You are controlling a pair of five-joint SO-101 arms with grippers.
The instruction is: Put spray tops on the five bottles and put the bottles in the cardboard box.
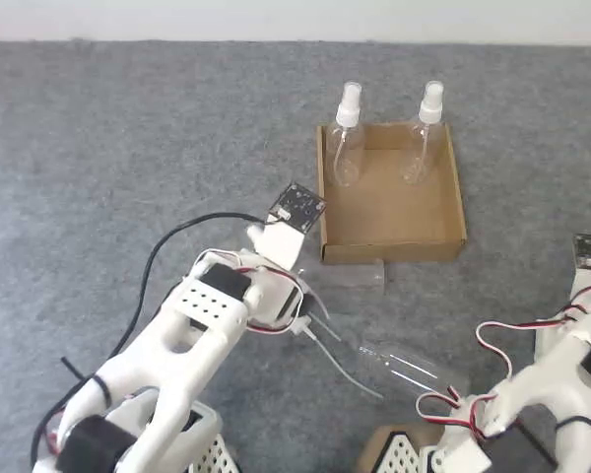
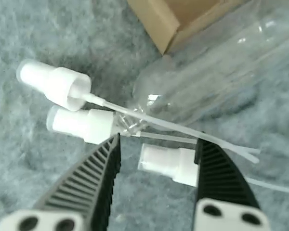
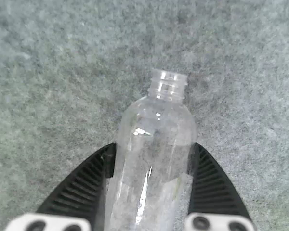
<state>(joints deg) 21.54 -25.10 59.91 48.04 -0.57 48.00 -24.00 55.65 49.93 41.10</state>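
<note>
Two bottles with spray tops [image 1: 347, 138] [image 1: 424, 136] stand at the back of the cardboard box [image 1: 392, 246]. A clear uncapped bottle [image 1: 353, 276] lies against the box's front wall, and it also appears in the left wrist view [image 2: 207, 82]. My left gripper [image 2: 159, 144] is open and straddles a loose white spray top [image 2: 168, 163] on the carpet. Two more spray tops [image 2: 55, 84] [image 2: 82, 125] lie beside it, their dip tubes crossing. My right gripper [image 3: 153, 149] is shut on another uncapped clear bottle [image 3: 156, 134], which lies on the carpet [image 1: 404, 363].
Grey carpet covers the table. The left arm [image 1: 197, 335] reaches in from the lower left with a black cable [image 1: 167, 246] looping beside it. The right arm [image 1: 542, 384] sits at the lower right. Open carpet lies left of the box.
</note>
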